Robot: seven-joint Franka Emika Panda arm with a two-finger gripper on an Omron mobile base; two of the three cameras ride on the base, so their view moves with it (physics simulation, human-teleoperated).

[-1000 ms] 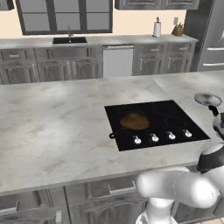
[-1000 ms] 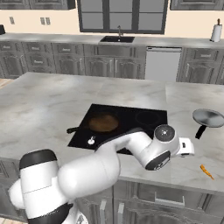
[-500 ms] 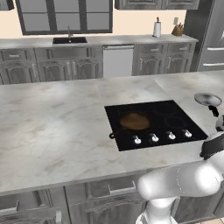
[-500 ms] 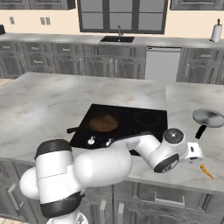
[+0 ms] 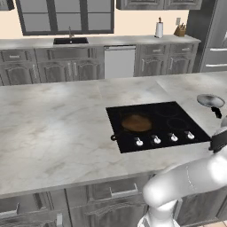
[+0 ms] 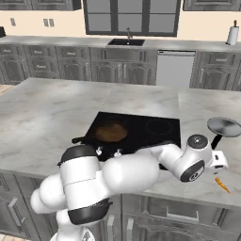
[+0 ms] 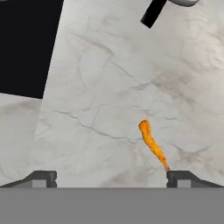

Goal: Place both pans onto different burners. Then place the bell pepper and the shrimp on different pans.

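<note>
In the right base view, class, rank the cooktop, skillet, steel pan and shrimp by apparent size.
1. cooktop
2. skillet and steel pan: look alike, unranked
3. shrimp

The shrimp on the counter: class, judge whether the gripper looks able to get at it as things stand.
Probably yes. The shrimp lies alone on bare marble counter, and the open gripper hangs over it with nothing between; it sits nearer one fingertip.

arm [image 6: 117, 172]: glossy white rounded links | joints: dark bands | wrist: round grey cap, apparently
</note>
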